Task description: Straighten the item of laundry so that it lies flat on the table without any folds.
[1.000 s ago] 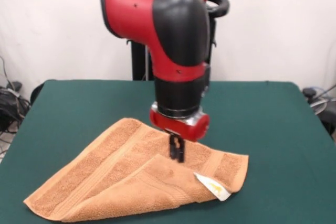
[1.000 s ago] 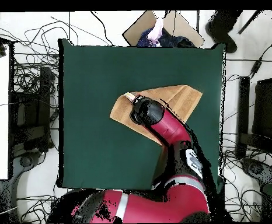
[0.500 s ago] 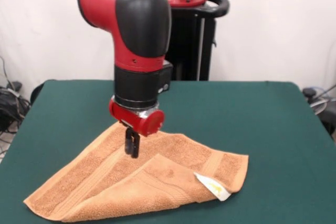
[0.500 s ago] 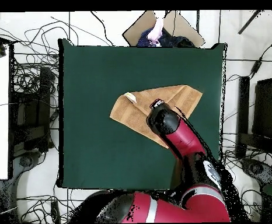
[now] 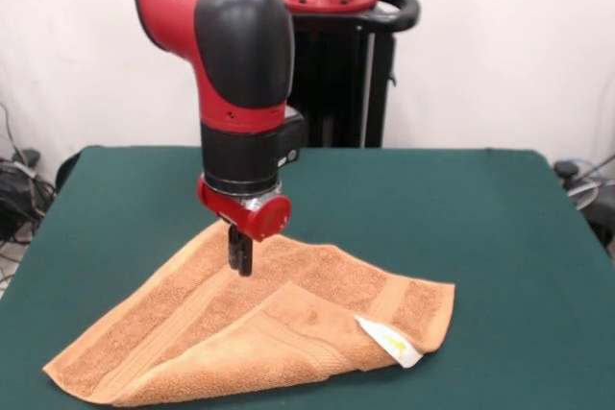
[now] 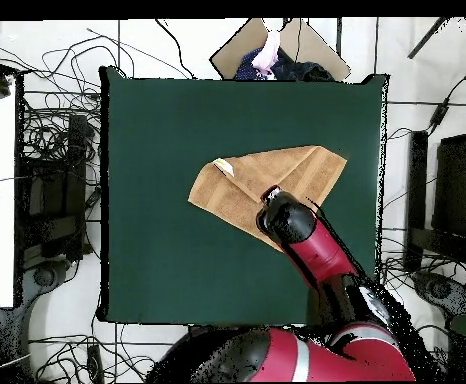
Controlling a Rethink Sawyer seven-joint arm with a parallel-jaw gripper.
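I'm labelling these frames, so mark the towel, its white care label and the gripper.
towel (image 5: 173, 319): front view, on a woven border band.
white care label (image 5: 392, 343): front view, middle of the label at the folded corner.
gripper (image 5: 240, 254): front view, between its black tips.

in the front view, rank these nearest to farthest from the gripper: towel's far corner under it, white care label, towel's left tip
1. The towel's far corner: just behind the gripper, close under the wrist.
2. The white care label: toward the camera and to the picture's right, on the folded-over flap.
3. The towel's left tip: at the picture's lower left, on the table.
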